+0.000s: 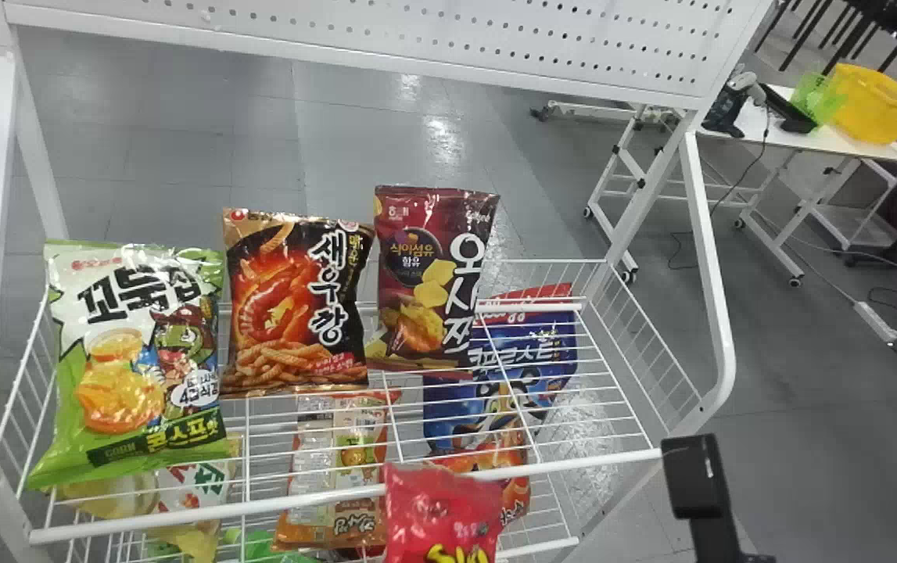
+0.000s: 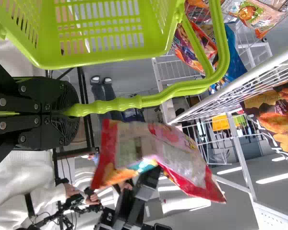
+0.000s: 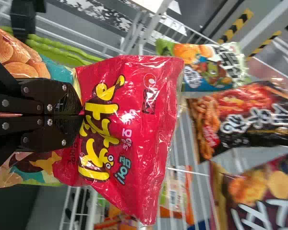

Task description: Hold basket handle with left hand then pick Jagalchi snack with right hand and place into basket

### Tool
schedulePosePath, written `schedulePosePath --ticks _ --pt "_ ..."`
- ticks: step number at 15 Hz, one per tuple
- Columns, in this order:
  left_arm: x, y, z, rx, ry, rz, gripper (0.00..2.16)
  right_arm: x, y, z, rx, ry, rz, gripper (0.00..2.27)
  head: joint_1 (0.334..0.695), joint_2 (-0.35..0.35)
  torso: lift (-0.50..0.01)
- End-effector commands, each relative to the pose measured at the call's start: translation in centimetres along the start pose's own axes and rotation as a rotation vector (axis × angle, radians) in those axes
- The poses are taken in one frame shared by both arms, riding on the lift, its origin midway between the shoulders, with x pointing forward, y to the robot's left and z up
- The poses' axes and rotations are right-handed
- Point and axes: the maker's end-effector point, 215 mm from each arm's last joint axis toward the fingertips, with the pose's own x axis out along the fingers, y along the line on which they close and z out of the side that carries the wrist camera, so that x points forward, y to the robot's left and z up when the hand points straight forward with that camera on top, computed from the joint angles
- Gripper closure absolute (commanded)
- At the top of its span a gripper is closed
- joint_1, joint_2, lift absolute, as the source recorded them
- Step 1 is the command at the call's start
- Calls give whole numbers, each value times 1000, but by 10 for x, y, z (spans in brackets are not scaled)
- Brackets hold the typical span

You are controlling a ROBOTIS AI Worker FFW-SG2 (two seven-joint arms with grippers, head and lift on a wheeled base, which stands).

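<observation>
This looks like a lab set up as a small shop: snack bags (image 1: 299,305) line a white wire rack (image 1: 589,462) with a perforated panel (image 1: 417,39), while far right a wheeled bench (image 1: 761,125) carries a yellow basket (image 1: 878,102), and cables and a power strip (image 1: 874,322) cross the grey floor (image 1: 159,141).

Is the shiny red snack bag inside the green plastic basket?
No, the right end effector holds the bag outside the basket.

"꼬북칩" and "CORN" on a green-and-white bag (image 1: 135,352), "새우깡" on a black bag (image 1: 284,305), "오사쯔" on a maroon bag (image 1: 432,274), "자갈치" in yellow on a red bag (image 3: 134,124)
</observation>
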Motion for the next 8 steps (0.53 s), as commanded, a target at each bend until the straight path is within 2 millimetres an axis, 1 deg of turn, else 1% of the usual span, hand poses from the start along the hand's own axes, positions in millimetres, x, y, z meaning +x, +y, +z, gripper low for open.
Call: schedulePosePath --ticks 1,3,5,6,8 --pt "0 -5 -4 -11 10 -7 1669 23 6 -38 15 105 12 2236 695 -350 -10" --pt "0 -12 -7 -18 20 -14 1669 41 2 -68 25 188 4 2236 695 -350 -10" --pt "-1 -13 -9 -18 20 -15 1669 58 -2 -102 41 282 5 2236 695 -350 -10" --pt "-1 -13 -10 -21 20 -15 1669 66 -1 -118 54 323 14 2236 695 -350 -10" --pt "0 -14 -11 -23 20 -15 1669 78 -2 -144 69 390 17 2236 695 -350 -10"
